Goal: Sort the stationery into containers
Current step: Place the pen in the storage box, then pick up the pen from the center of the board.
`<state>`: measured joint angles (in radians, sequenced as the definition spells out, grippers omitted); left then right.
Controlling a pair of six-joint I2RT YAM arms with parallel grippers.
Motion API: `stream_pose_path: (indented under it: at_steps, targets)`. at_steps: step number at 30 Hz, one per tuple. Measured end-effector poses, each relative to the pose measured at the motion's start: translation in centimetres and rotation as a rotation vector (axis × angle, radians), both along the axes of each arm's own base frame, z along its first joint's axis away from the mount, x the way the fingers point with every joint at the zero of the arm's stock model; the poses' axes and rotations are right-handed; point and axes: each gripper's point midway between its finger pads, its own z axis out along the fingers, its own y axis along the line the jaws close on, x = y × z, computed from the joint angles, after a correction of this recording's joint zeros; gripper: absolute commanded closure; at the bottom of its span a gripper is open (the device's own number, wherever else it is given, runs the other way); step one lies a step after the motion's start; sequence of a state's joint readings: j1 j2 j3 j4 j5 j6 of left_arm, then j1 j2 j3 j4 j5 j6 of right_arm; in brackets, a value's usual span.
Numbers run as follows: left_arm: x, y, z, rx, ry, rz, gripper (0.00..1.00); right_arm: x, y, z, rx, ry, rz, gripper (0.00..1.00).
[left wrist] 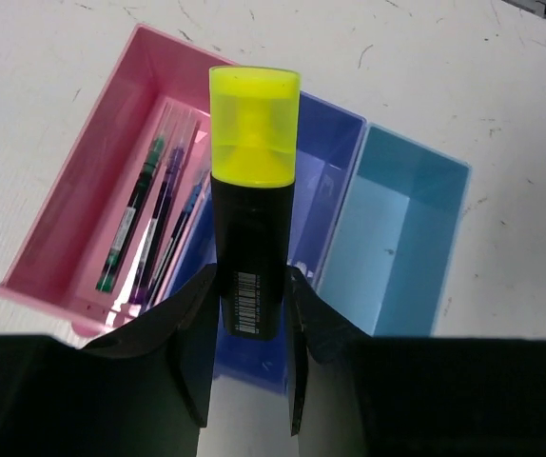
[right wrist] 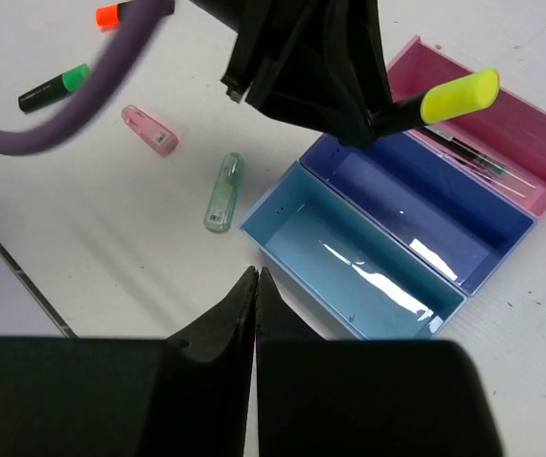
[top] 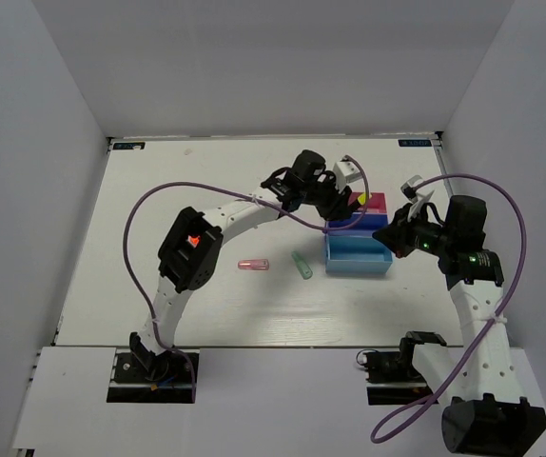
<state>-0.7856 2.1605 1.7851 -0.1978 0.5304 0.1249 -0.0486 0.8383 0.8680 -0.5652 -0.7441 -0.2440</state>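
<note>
**Status: left gripper (top: 348, 203) clamped on yellow-black highlighter (top: 361, 199) above the tray row**

Top external view: The left arm reaches across the table (top: 159, 190) to the three joined trays. These are the magenta tray (top: 379, 201), the dark blue tray (top: 372, 221) and the light blue tray (top: 357, 255), in that order from far to near. The right gripper (top: 397, 234) hovers just beside the right end of the row. A pink marker (top: 253, 265) and a pale green marker (top: 302, 265) lie on the table left of the trays, near each other but apart.

Left wrist view: The jaws are partly closed on the black barrel of the highlighter, one finger on each side. The yellow cap points away from the camera. The highlighter hangs over the wall shared by the magenta and dark blue trays; which of the two it is above cannot be told. Several thin pens (left wrist: 149, 214) lie lengthwise in the magenta tray. The dark blue and light blue trays hold nothing.

Right wrist view: The right jaws are fully closed, tips touching, with nothing between them. They sit above bare table just in front of the light blue tray. A green-black marker (right wrist: 54, 88) and an orange marker (right wrist: 111, 14) lie at the far left, partly behind a purple cable (right wrist: 73, 105)
</note>
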Motion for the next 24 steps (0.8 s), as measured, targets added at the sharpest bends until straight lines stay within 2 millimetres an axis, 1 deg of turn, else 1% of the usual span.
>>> stream_pose_path:
  at_steps: [2, 4, 5, 7, 9, 10, 12, 13, 14, 15, 16, 18, 19, 21, 22, 23, 24]
  targets:
    - [0.4, -0.8, -0.9, -0.006, 0.007, 0.000, 1.00, 0.1, -0.2, -0.2, -0.005, 0.004, -0.011, 1.00]
    - [0.6, -1.1, -1.7, -0.008, 0.017, 0.004, 1.00, 0.2, -0.3, -0.3, -0.009, 0.002, -0.017, 1.00]
    - [0.7, -1.2, -2.1, -0.007, 0.022, 0.005, 0.98, 0.2, -0.3, -0.3, -0.010, 0.000, -0.018, 1.00]
    - [0.7, -1.3, -2.7, -0.005, 0.032, 0.010, 0.88, 0.3, -0.4, -0.3, -0.012, -0.003, -0.020, 1.00]
    - [0.9, -1.3, -3.2, 0.001, 0.036, 0.021, 0.67, 0.3, -0.4, -0.4, -0.015, -0.006, -0.022, 1.00]
    - [1.0, -1.3, -3.3, 0.005, 0.039, 0.030, 0.50, 0.4, -0.4, -0.4, -0.016, -0.005, -0.024, 1.00]
    - [1.3, -1.2, -3.3, 0.006, 0.034, 0.044, 0.36, 0.3, -0.5, -0.5, -0.018, -0.006, -0.026, 1.00]
    - [1.4, -1.3, -3.3, 0.005, 0.027, 0.049, 0.33, 0.3, -0.5, -0.4, -0.018, -0.009, -0.026, 1.00]
    - [1.6, -1.3, -3.2, 0.003, 0.025, 0.058, 0.31, 0.3, -0.5, -0.4, -0.019, -0.010, -0.026, 1.00]
    - [1.7, -1.2, -3.2, 0.004, 0.025, 0.064, 0.31, 0.3, -0.5, -0.4, -0.019, -0.012, -0.026, 1.00]
    - [1.7, -1.2, -3.2, 0.005, 0.024, 0.068, 0.29, 0.3, -0.5, -0.4, -0.020, -0.013, -0.025, 1.00]
    - [1.8, -1.2, -3.2, 0.007, 0.022, 0.074, 0.29, 0.3, -0.5, -0.4, -0.021, -0.014, -0.026, 1.00]
    - [1.8, -1.2, -3.2, 0.007, 0.021, 0.075, 0.30, 0.3, -0.5, -0.4, -0.021, -0.014, -0.027, 1.00]
    - [1.7, -1.3, -3.0, 0.001, 0.029, 0.081, 0.76, 0.3, -0.6, -0.3, -0.022, -0.017, -0.028, 1.00]
    - [1.6, -1.4, -2.8, -0.002, 0.031, 0.083, 0.93, 0.3, -0.6, -0.3, -0.022, -0.018, -0.029, 1.00]
    - [1.5, -1.5, -2.4, -0.009, 0.029, 0.089, 1.00, 0.4, -0.7, -0.3, -0.023, -0.019, -0.030, 1.00]
    - [1.3, -1.2, -2.0, -0.013, 0.021, 0.098, 1.00, 0.4, -0.7, -0.3, -0.024, -0.021, -0.031, 1.00]
